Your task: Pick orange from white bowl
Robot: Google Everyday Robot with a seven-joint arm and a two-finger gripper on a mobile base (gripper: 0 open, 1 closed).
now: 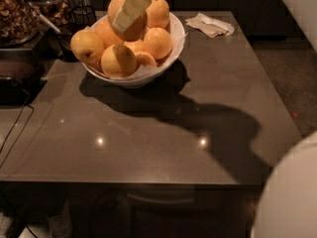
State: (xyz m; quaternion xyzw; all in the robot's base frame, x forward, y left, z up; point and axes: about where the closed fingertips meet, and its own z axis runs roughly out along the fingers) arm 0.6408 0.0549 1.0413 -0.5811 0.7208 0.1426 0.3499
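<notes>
The white bowl [174, 47] stands at the back left of the dark table [163, 133], heaped with several oranges. The orange [139, 27], the largest and deep orange, is held in my gripper just above the pile. My gripper [124, 22] reaches down from the top edge. One cream finger [131, 8] lies slanted across the front of that orange, and the other finger is hidden behind it. A paler yellowish orange [87, 46] sits at the bowl's left rim.
A crumpled paper napkin [210, 25] lies right of the bowl. A jar of dried food [15, 14], a black wire holder [81, 16] and a dark appliance [15, 78] with a cable [17, 128] crowd the left side. My white body [292, 197] fills the lower right corner.
</notes>
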